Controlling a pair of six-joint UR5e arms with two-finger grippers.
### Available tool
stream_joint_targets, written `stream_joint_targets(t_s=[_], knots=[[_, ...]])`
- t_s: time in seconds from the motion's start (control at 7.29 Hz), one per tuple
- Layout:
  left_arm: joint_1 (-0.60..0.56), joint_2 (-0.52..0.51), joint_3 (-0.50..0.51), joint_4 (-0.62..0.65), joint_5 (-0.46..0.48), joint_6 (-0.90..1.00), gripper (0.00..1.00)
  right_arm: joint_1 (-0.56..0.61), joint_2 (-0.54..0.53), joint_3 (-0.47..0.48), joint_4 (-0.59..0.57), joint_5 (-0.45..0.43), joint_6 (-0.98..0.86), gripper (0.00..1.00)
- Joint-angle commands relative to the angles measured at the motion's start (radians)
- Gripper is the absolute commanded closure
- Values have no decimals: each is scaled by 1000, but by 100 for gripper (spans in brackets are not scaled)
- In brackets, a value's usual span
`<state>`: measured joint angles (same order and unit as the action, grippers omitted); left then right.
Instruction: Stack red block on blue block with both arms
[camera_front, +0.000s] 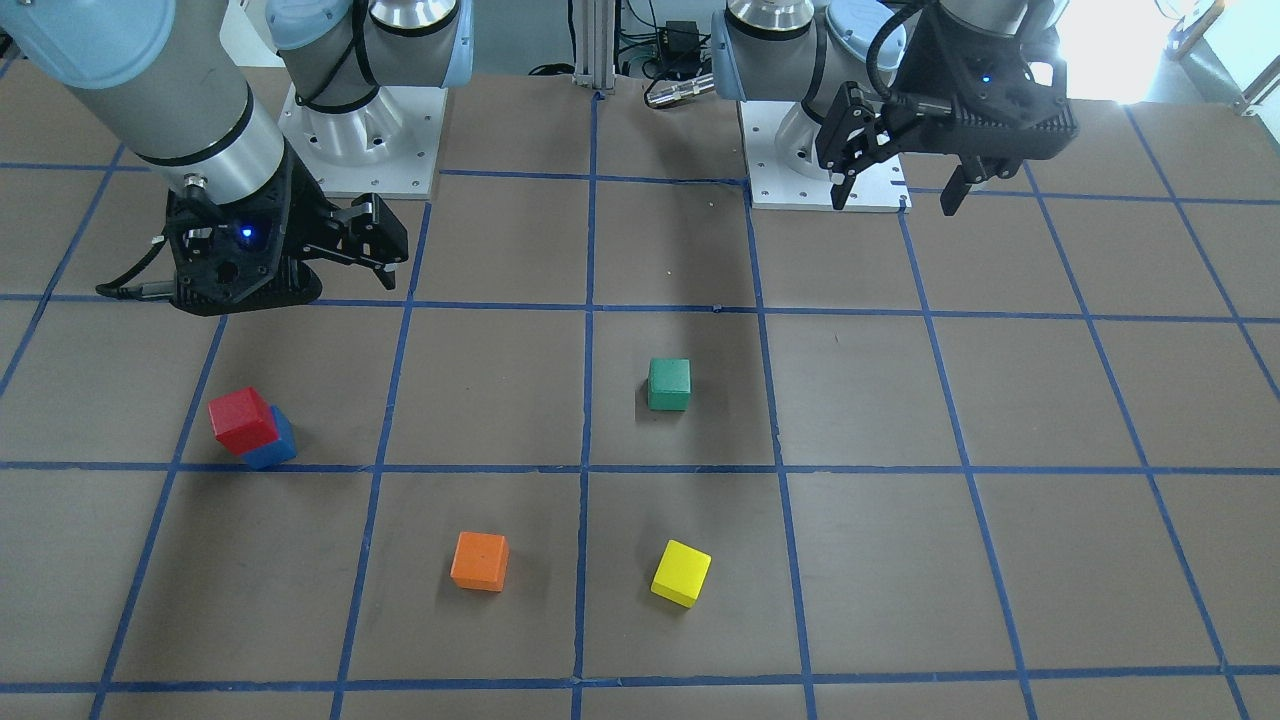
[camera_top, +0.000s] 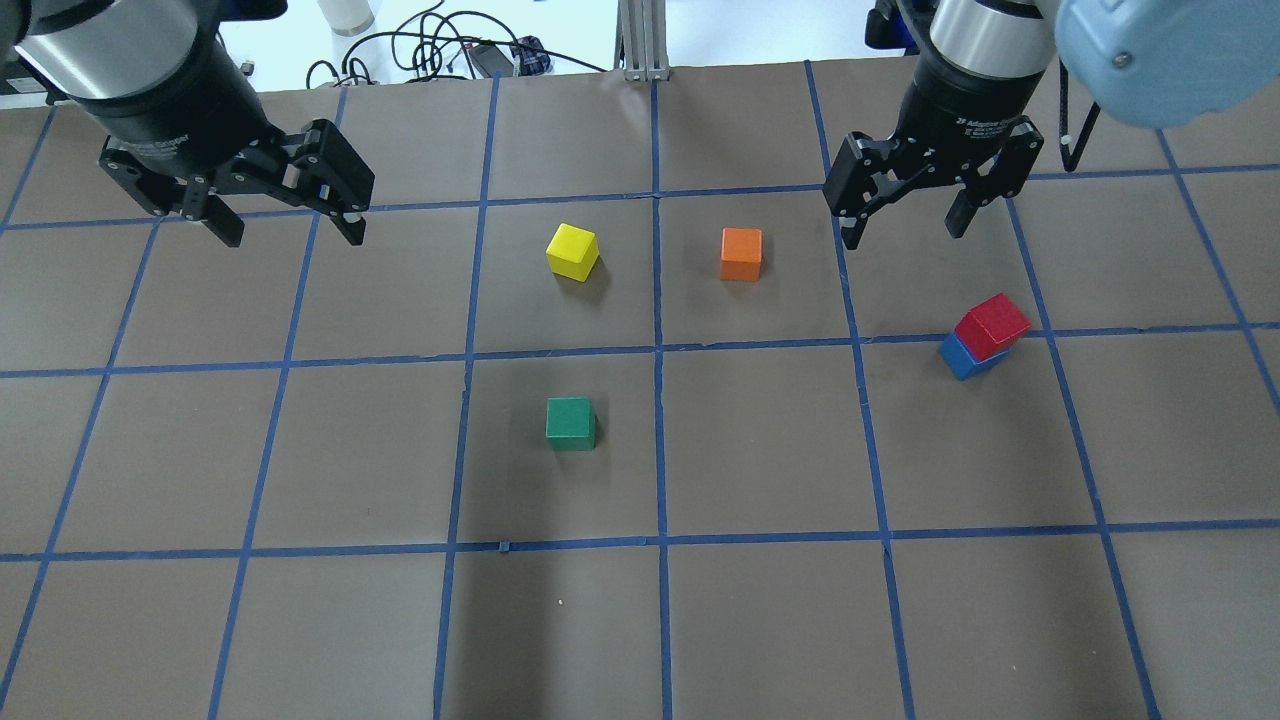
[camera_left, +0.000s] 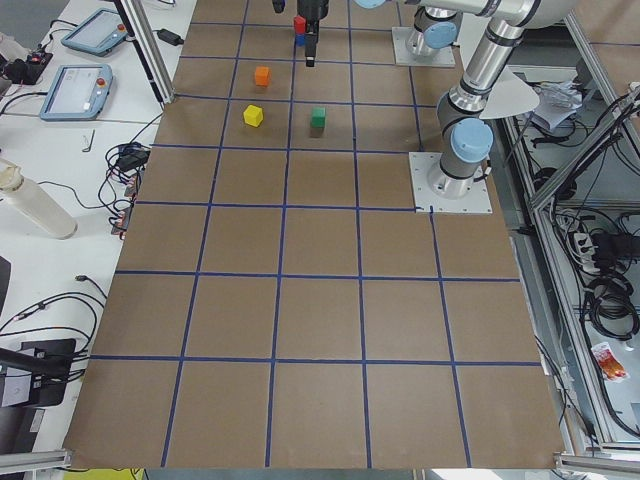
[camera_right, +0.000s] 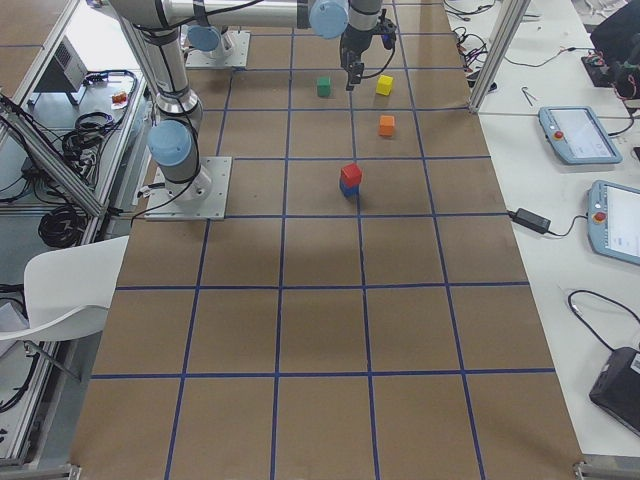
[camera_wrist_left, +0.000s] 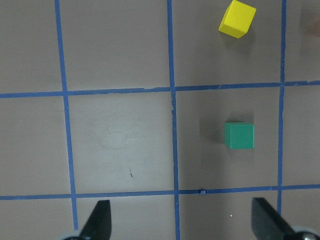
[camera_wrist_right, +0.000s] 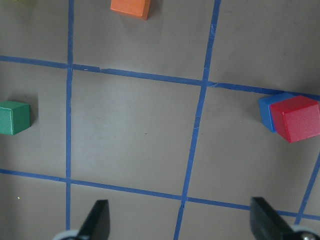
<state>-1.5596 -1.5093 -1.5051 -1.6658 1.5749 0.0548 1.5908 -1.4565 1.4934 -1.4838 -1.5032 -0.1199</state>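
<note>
The red block (camera_top: 992, 322) sits on top of the blue block (camera_top: 962, 357), turned and slightly offset, at the table's right side. The stack also shows in the front-facing view, red block (camera_front: 240, 418) over blue block (camera_front: 277, 447), and in the right wrist view, red block (camera_wrist_right: 297, 118) over blue block (camera_wrist_right: 266, 112). My right gripper (camera_top: 902, 236) is open and empty, raised above the table beyond the stack and apart from it. My left gripper (camera_top: 295, 238) is open and empty, raised over the far left of the table.
A yellow cube (camera_top: 572, 251) and an orange cube (camera_top: 741, 253) lie in the far middle squares. A green cube (camera_top: 570, 423) lies nearer the robot, left of centre. The brown table (camera_top: 760, 620) carries a blue tape grid.
</note>
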Motion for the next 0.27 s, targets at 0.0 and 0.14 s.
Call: stream_joint_targets(t_s=[0.0, 0.14], knots=[[-5, 4, -7, 3, 1, 5, 0, 0, -2, 7, -12, 0, -3, 0], [-5, 9, -10, 6, 1, 5, 0, 0, -2, 7, -15, -2, 0, 0]])
